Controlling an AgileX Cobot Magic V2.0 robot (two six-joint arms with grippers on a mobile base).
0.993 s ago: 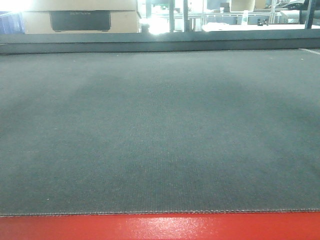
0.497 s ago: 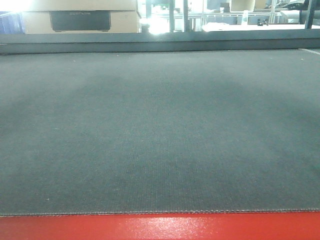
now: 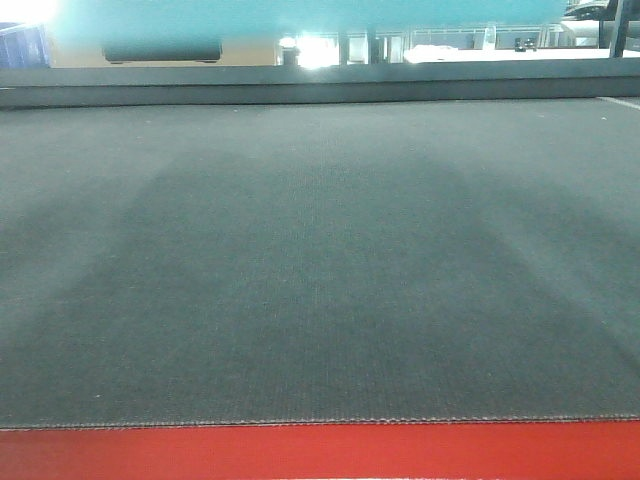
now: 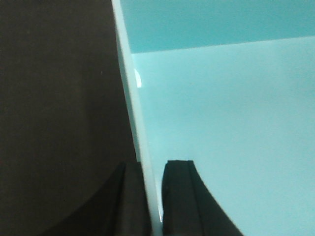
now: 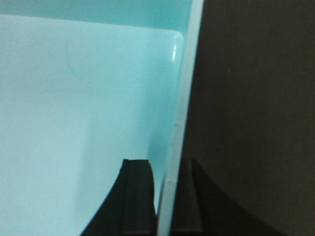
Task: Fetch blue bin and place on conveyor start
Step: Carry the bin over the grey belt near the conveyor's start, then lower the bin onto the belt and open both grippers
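Left claw (image 4: 151,172) and right claw (image 5: 167,169) pinch blue bin (image 4: 221,123) walls.

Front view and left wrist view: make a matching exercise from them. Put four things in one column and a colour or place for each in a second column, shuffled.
Things
1. blue bin
2. conveyor belt
3. red frame
4. left end effector

Descriptions
A. strip along the bottom edge of the front view
B. dark grey and textured, filling most of the front view
C. fingers on either side of a cyan wall
D. cyan, at the top edge of the front view

Pairs: 1-D, 2-B, 3-A, 4-C
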